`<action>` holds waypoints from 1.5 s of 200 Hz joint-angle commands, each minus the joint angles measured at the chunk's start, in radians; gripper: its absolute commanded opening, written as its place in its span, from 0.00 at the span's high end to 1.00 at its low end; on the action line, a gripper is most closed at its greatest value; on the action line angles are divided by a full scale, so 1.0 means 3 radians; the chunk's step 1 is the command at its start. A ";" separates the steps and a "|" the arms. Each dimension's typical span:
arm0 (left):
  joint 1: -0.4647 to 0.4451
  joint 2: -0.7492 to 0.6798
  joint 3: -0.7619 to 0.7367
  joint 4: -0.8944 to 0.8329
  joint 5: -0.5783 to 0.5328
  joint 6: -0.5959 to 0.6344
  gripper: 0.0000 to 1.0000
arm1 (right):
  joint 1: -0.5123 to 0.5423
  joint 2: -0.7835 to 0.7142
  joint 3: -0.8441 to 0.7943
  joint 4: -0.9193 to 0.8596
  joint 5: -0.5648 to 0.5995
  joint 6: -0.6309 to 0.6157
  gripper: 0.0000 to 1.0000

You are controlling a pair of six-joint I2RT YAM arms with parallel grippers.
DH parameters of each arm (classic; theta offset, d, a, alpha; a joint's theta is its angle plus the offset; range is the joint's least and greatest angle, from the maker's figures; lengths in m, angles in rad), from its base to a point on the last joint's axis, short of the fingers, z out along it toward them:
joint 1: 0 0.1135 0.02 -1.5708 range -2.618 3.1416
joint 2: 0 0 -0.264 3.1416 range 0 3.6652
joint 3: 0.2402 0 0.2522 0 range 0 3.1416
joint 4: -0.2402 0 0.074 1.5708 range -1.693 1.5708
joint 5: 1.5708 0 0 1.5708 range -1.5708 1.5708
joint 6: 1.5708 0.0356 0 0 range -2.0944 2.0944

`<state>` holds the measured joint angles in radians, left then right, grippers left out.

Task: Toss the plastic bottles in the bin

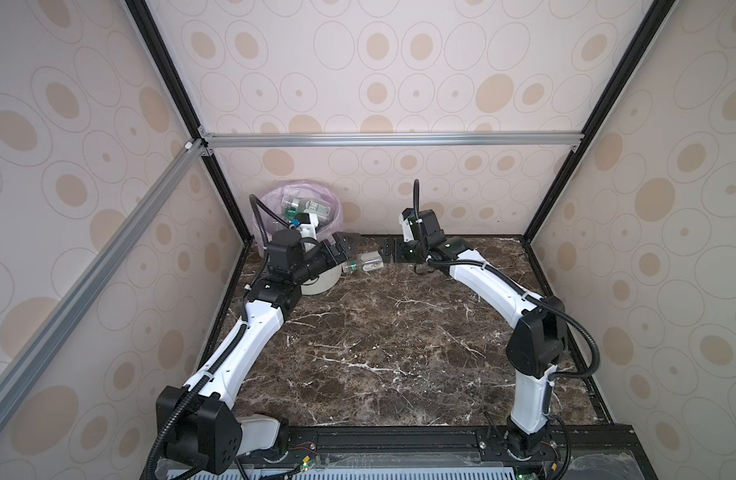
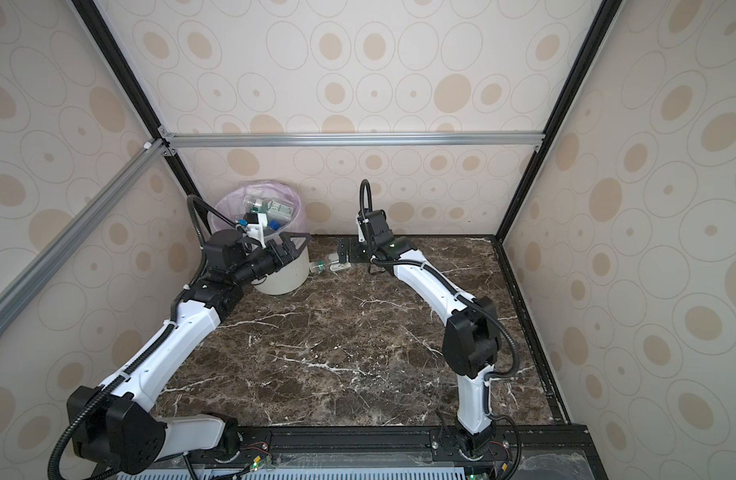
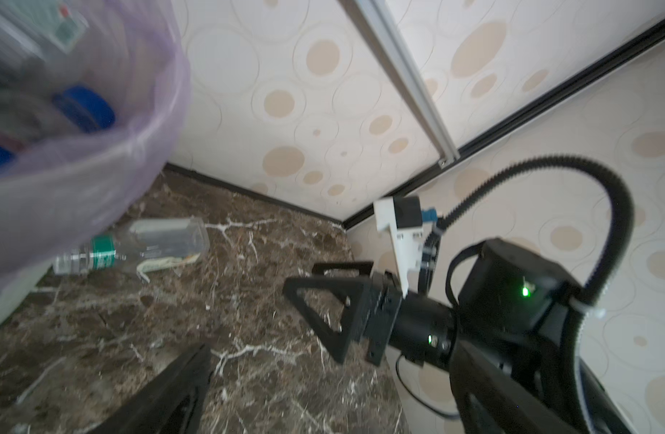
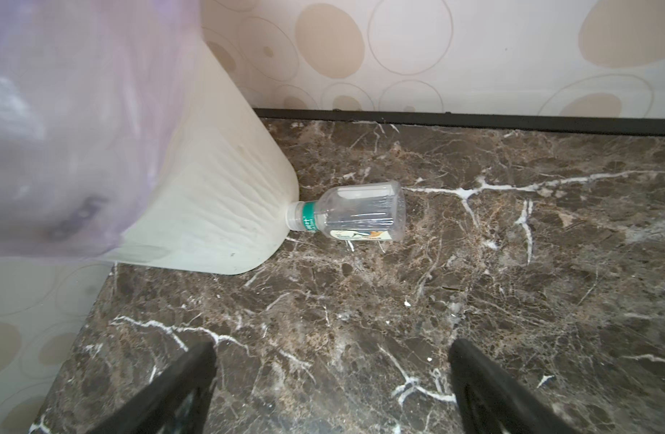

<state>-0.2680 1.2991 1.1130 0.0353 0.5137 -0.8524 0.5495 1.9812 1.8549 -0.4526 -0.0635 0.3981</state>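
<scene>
Bottle (image 4: pixel 355 216) lies against bin (image 4: pixel 218 210) near table (image 4: pixel 473 300) edge

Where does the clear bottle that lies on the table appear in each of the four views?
In a top view: the bottle lies just right of the bin, near the centre.
In a top view: bottle again right of the bin, slightly left of centre.
Left wrist view: bottle beside the bag-lined bin.
Right wrist view: bottle near the middle, neck against the bin's cream wall.
Shared landmark: the bin.

Top cams look down over whole table (image 1: pixel 399 353); wrist cams sit low & close, both catching bottle (image 4: pixel 357 216) by bin (image 4: pixel 211 188).
</scene>
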 commanded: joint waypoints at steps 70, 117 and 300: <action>-0.0133 0.0021 -0.0955 0.0604 0.0095 0.0058 0.01 | -0.0171 0.1326 0.1258 -0.0086 -0.0402 -0.0072 0.00; -0.0134 0.0244 -0.1083 0.0734 0.0154 0.0115 0.01 | -0.0230 0.1831 0.1804 0.0108 -0.0586 0.0069 0.00; -0.0134 0.0468 -0.1275 0.0840 0.0176 0.0179 0.01 | -0.0100 0.1717 0.1268 0.0594 -0.0898 0.0447 0.00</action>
<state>-0.3050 1.4586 0.7334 0.2890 0.5709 -0.8345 0.4953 2.6026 2.3039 -0.3180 -0.3130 0.5152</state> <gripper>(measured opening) 0.991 0.997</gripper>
